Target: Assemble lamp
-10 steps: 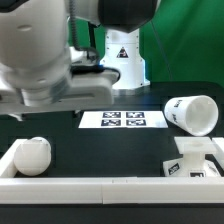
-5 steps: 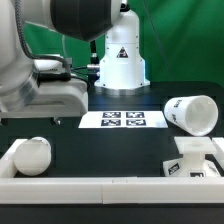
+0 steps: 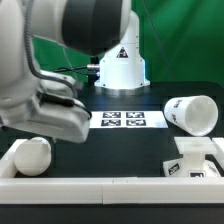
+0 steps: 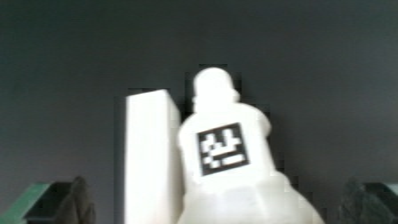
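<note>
The round white bulb [image 3: 30,153] lies at the exterior view's lower left, against the white rail [image 3: 90,183]. In the wrist view the bulb [image 4: 228,160] shows a square tag and its narrow end points away from the camera. My gripper [image 4: 205,205] is open, with its dark fingers [image 4: 43,200] wide apart on either side of the bulb and not touching it. In the exterior view the arm [image 3: 45,95] hangs over the bulb and hides the fingers. The shade [image 3: 192,113] lies on its side at the right. The blocky base [image 3: 195,160] sits at the lower right.
The marker board [image 3: 128,121] lies flat in the middle of the black table. The arm's white pedestal [image 3: 120,62] stands behind it. A white rail section [image 4: 151,150] runs right beside the bulb in the wrist view.
The arm has come down and forward over the bulb at the exterior view's left. The bulb, shade and base have not moved.
</note>
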`<state>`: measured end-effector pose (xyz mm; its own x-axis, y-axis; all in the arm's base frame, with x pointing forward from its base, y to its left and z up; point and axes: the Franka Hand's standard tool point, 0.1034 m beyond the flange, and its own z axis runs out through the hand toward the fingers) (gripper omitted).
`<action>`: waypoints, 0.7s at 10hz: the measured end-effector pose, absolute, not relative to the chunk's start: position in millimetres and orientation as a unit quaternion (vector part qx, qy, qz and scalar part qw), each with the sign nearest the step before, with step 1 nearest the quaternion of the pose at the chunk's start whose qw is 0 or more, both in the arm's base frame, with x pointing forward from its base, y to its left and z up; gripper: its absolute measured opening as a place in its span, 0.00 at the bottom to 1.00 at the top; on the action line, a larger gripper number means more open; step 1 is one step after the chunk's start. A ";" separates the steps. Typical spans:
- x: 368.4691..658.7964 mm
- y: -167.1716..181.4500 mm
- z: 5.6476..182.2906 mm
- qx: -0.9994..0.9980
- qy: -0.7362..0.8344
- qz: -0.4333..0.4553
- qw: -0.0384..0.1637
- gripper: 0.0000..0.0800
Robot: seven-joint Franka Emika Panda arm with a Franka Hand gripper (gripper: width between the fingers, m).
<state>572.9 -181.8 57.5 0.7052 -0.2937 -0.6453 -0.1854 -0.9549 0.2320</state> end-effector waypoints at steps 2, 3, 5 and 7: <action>576.7 -172.9 53.0 0.916 -0.165 -0.356 0.082 0.87; 576.0 -173.3 52.4 0.916 -0.166 -0.357 0.082 0.87; 575.2 -173.5 51.0 0.915 -0.166 -0.358 0.082 0.87; 574.7 -174.1 49.7 0.915 -0.166 -0.359 0.082 0.87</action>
<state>574.7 -174.1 49.7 0.6875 -0.3628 -0.6290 -0.2453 -0.9314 0.2691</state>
